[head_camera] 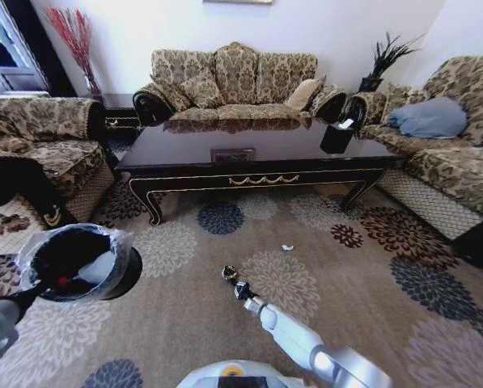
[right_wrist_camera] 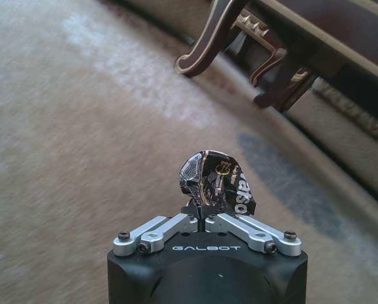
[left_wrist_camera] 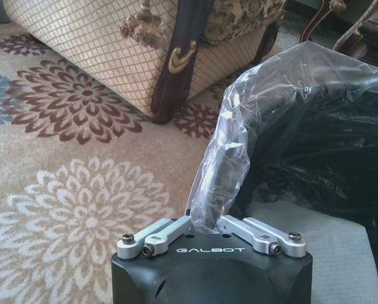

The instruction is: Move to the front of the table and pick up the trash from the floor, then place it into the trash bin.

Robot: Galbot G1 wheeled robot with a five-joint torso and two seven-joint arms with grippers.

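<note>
Nearest the robot, its right gripper (right_wrist_camera: 206, 218) hangs low over the flower-patterned carpet (head_camera: 184, 315) at about 6 o'clock in the head view, fingers pinched tight on a small dark crumpled wrapper (right_wrist_camera: 218, 183) with gold and white print. At 8 o'clock, the left gripper (left_wrist_camera: 207, 223) is clamped on the bag-covered rim of the trash bin (head_camera: 79, 263), a round black bucket lined with crinkly clear plastic; white paper and a red cap show inside it. Just past the wrapper, near the middle of the floor, a tiny white scrap (head_camera: 287, 247) lies alone on the carpet. Beyond it stands the table (head_camera: 253, 153), long, dark and glossy, with a gold scroll on its apron and a small black tissue box (head_camera: 336, 136) at its 2 o'clock corner. Patterned sofas (head_camera: 237, 81) ring the table at 9, 12 and 3 o'clock against a white wall (head_camera: 322, 28).
</note>
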